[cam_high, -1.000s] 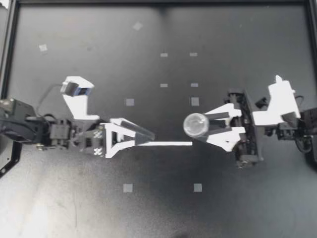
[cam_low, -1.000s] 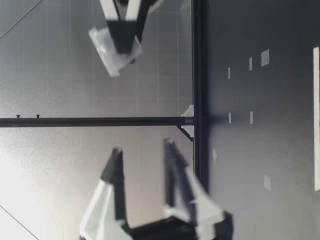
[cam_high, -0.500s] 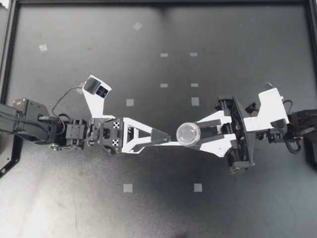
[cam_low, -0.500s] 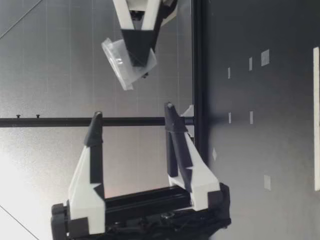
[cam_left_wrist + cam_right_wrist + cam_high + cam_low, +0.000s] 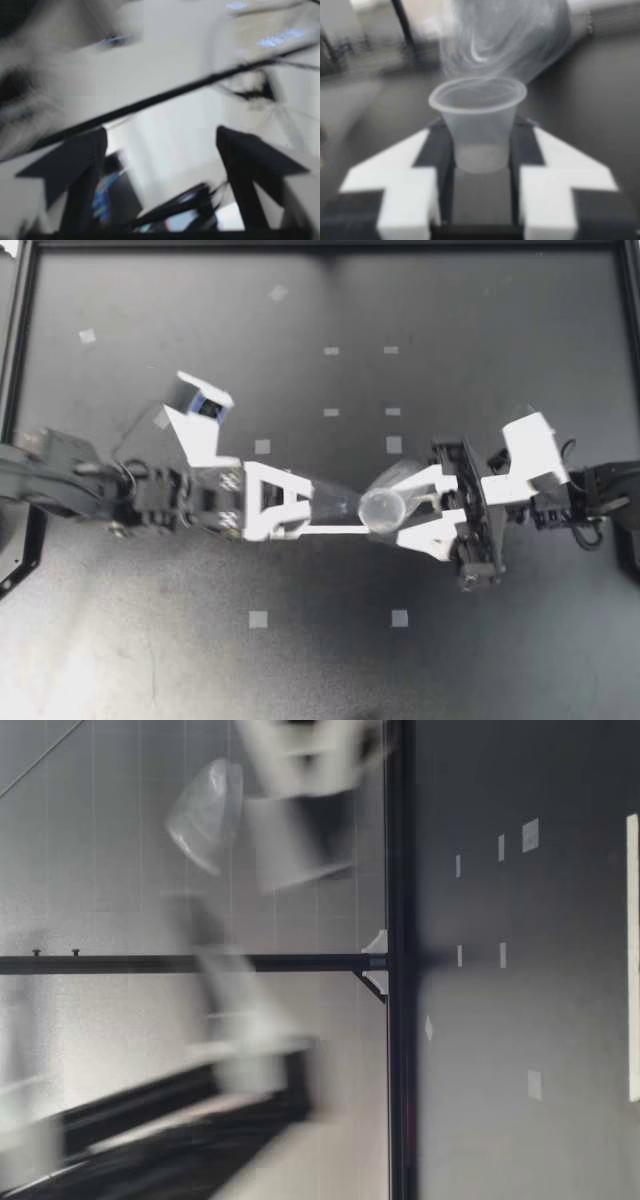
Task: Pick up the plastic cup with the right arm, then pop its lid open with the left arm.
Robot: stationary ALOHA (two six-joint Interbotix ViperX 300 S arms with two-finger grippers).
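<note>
1. Where the two arms meet, just right of the frame's middle in the top view, a clear plastic cup (image 5: 380, 507) shows its round rim to the camera.
2. The robot's right gripper (image 5: 398, 508), reaching in from the right edge of the frame, pinches this cup. In the right wrist view the cup (image 5: 479, 127) stands between the fingers (image 5: 432, 147), which press on its lower half from two sides. Its rim lies beyond the fingertips.
3. In the low view the cup (image 5: 205, 815) hangs tilted, well above the table, and the gripper around it is too blurred to read.
4. The left gripper (image 5: 352, 516) comes in from the left edge of the top view, and its tips are just beside the cup. Whether they touch it cannot be told. In the left wrist view its two dark fingers (image 5: 82, 160) are spread wide apart.
5. The dark table (image 5: 480, 340) lies beneath both arms. Small pale tape squares (image 5: 258, 619) are scattered over it, several above the grippers in the frame and two below them.
</note>
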